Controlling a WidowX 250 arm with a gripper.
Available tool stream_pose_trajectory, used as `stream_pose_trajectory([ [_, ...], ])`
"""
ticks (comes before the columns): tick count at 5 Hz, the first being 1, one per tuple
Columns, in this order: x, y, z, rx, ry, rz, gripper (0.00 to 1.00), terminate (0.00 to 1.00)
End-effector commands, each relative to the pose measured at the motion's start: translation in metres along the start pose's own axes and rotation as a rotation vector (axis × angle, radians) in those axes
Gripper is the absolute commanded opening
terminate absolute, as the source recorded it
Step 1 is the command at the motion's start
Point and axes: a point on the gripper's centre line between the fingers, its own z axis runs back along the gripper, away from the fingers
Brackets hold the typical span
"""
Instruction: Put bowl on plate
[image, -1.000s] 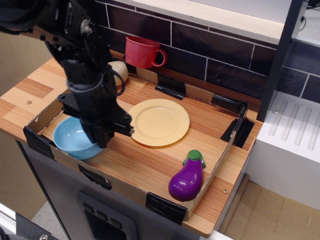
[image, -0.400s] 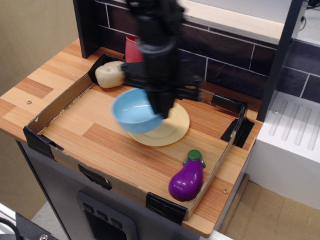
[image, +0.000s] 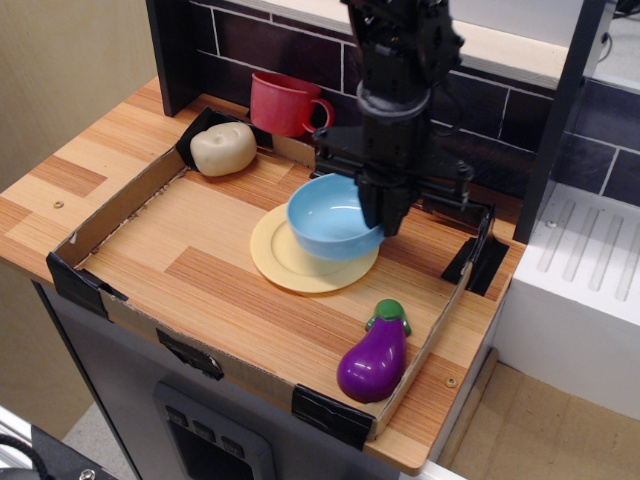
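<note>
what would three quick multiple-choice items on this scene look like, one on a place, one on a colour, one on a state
1. Where is the purple plastic eggplant?
A. on the plate
B. near the tray's front right corner
C. beside the cup

2. What colour is the handled cup by the dark tiled wall?
A. red
B. green
C. white

3. How is the round glossy light blue bowl?
A. upside down on the wood
B. gripped at its rim by the gripper, over the flat pale yellow plate
C. lying free beside the eggplant

Answers: 1 B, it lies near that corner, off the plate. 2 A, its body and handle are red. 3 B, the fingers close on its right rim above the plate.
</note>
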Motion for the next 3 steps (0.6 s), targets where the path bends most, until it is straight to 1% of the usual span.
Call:
stream_pose_trajectory([
  [1, 0.0064, 0.012, 0.0058, 0.018, -0.051, -0.009, 0.0, 0.0],
  [2, 0.005, 0.0155, 0.0053, 0.024, -0.048, -0.007, 0.0, 0.0],
  [3, 0.0038, 0.0129, 0.005, 0.046, -0.015, 0.003, 1.0, 0.0],
])
